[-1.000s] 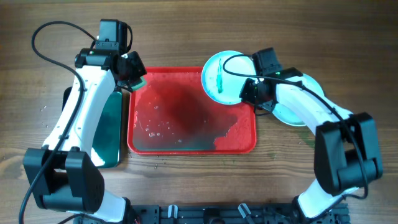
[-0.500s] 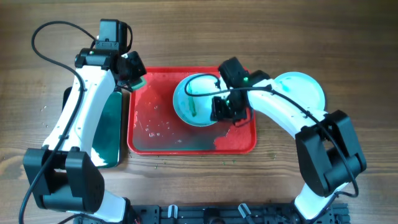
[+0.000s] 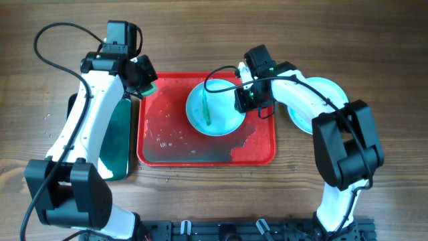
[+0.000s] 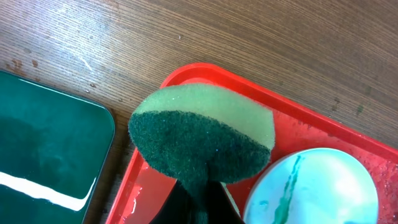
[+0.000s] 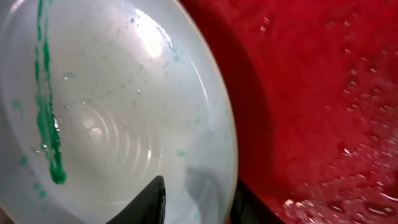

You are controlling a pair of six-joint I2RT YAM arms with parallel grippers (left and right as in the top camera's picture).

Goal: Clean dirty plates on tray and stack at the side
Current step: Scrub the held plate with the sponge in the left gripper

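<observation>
A pale mint plate [image 3: 217,114] with a teal-green streak lies in the middle of the red tray [image 3: 167,150]. My right gripper [image 3: 250,100] is closing on the plate's right rim. In the right wrist view the plate [image 5: 112,124] fills the left side, and the fingers [image 5: 202,199] straddle its rim above the wet tray [image 5: 323,93]. Another mint plate [image 3: 329,92] sits on the table to the right, partly hidden by the right arm. My left gripper [image 3: 144,84] is shut on a green sponge [image 4: 199,134] over the tray's far left corner [image 4: 186,68]. The streaked plate also shows in the left wrist view [image 4: 317,193].
A black tray [image 3: 119,137] with green liquid lies left of the red tray, under the left arm, and shows in the left wrist view [image 4: 43,137]. Water and greenish residue pool on the red tray's floor [image 3: 200,152].
My right gripper carried the streaked plate from the right edge of the tray leftwards to its middle and set it down. The left arm and sponge have not moved.
</observation>
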